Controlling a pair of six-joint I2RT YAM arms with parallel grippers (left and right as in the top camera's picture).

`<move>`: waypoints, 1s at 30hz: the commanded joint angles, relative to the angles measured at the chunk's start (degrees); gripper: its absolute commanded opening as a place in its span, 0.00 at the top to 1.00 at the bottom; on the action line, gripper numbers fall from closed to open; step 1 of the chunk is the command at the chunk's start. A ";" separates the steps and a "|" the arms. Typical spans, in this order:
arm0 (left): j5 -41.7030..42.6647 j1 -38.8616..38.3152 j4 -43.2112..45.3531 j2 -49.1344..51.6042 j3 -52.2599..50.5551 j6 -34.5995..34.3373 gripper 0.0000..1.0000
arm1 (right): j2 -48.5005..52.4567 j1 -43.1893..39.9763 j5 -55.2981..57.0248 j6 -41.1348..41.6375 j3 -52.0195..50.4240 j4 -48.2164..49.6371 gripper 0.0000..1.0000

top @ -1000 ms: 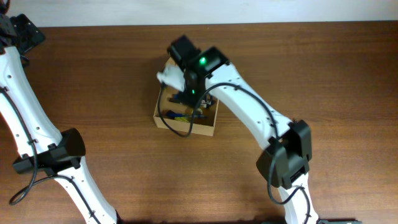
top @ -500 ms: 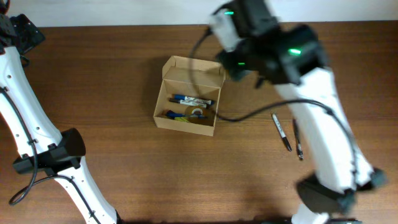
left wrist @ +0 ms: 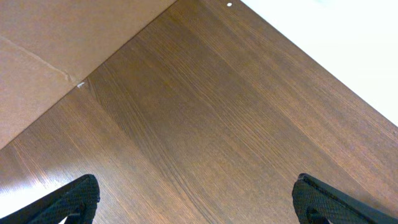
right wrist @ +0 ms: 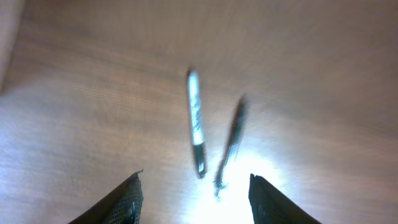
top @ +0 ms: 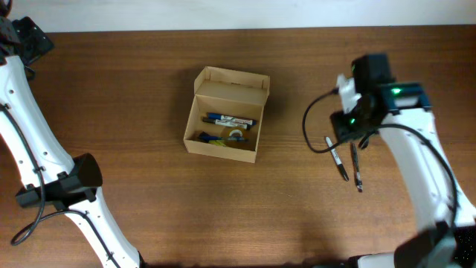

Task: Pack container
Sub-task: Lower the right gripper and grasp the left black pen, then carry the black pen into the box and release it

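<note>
The tan cardboard container (top: 223, 141) stands open mid-table, flap lid (top: 231, 85) tipped back, with several pens and a small ring-shaped item inside. Two pens lie on the table to its right: a white-barrelled one (top: 337, 158) and a dark one (top: 356, 168). My right gripper (top: 351, 132) hangs open and empty just above their upper ends. The right wrist view shows both pens, white (right wrist: 196, 123) and dark (right wrist: 230, 142), blurred, ahead of the open gripper (right wrist: 194, 199). My left gripper (left wrist: 196, 199) is open and empty over bare wood at the far left corner.
The table's far edge meets a pale wall along the top of the overhead view. The left arm's base and links (top: 52, 190) stand along the left side. A tan board lies beyond the table corner (left wrist: 56, 43) in the left wrist view.
My right arm has swung from over the container to the right and is now above the two loose pens. The container and its contents have not moved. The left arm is still.
</note>
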 commanded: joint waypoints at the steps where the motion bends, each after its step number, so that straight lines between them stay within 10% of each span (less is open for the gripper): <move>1: 0.17 0.24 -0.02 -1.18 0.42 0.68 0.00 | 2.67 -0.31 -3.23 2.23 -6.01 2.05 0.45; 22: 0.17 0.24 -0.02 -1.18 0.42 0.68 0.00 | 21.16 -2.64 4.92 2.14 -11.89 13.84 0.51; 30: 0.17 0.26 -0.02 -1.18 0.42 0.68 0.00 | 23.71 -4.72 1.33 1.90 -11.89 14.10 0.91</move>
